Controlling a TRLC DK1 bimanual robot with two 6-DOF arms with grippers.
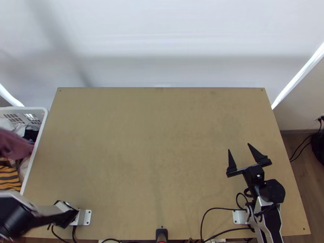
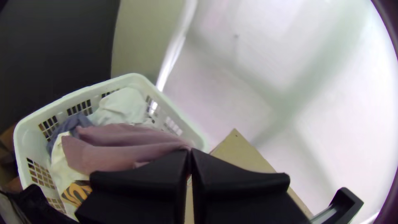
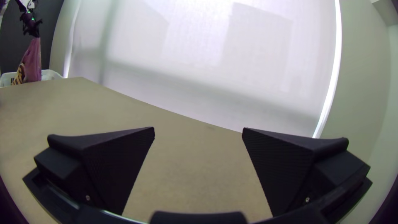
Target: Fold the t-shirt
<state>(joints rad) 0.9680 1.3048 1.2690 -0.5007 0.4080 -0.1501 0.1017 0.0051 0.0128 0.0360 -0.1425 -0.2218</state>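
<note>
T-shirt [image 2: 116,149], mauve, hangs bunched from the left tool [image 2: 190,151], which is closed on it, above a white laundry basket [image 2: 134,77] beside the table [image 1: 141,141]. The right tool [image 1: 239,146] stands open over the table. The garment looks light and limp, likely to crumple; once laid down, it is best gripped at two outer corners.
</note>
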